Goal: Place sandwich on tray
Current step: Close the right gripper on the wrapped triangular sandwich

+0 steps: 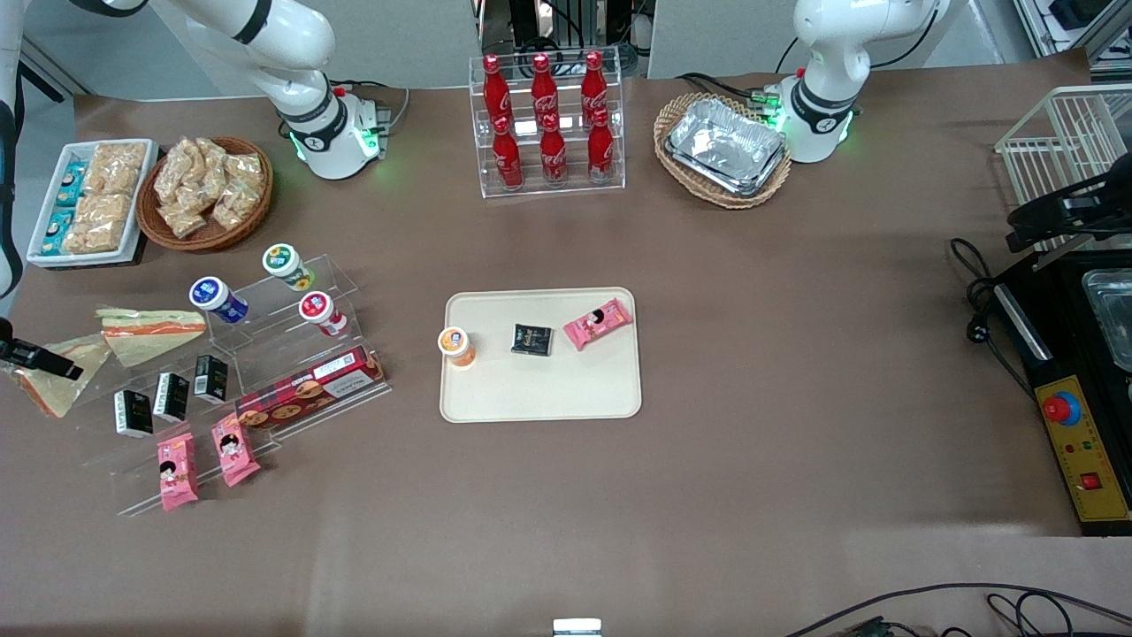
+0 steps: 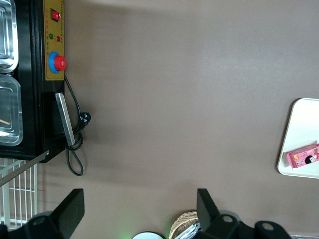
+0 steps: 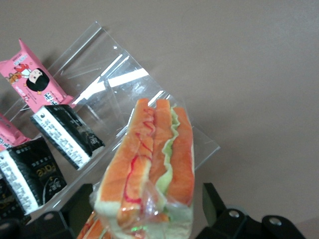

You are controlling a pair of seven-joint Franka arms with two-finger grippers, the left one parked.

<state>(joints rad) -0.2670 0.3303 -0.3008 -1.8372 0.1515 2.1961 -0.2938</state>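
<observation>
You have a clear stand at the working arm's end, just beside the gripper that is closing on the sandwich. The stand carries a second sandwich, three yogurt cups, black packets, a cookie box and two pink packets. Farther from the front camera are a snack basket and a white snack tray.

On the tray stand an orange cup, a black packet and a pink packet.

Farther back you see a cola rack and a basket of foil trays. A black machine and a wire rack sit at the parked arm's end.
</observation>
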